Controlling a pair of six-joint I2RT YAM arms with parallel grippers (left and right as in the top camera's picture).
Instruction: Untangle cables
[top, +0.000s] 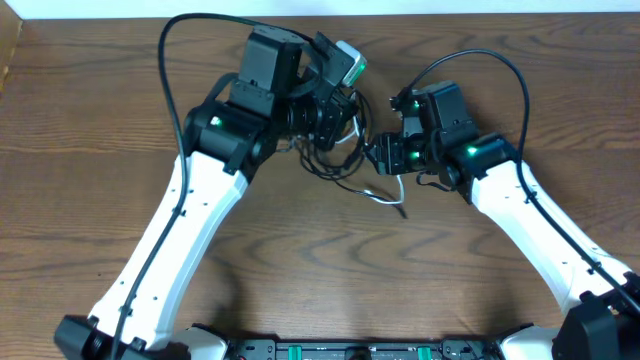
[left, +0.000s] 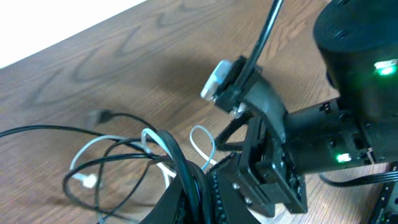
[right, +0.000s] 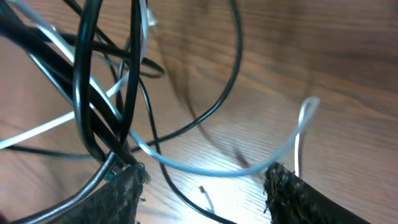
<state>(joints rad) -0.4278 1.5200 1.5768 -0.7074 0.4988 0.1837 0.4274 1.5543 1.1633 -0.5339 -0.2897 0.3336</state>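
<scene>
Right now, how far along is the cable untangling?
Done: nothing visibly; the black and white cables lie in one tangle. In hand: the left gripper is shut on the bunch, and the right gripper is open with the white cable crossing between its fingers. Left: pulling each cord free and laying them apart.
</scene>
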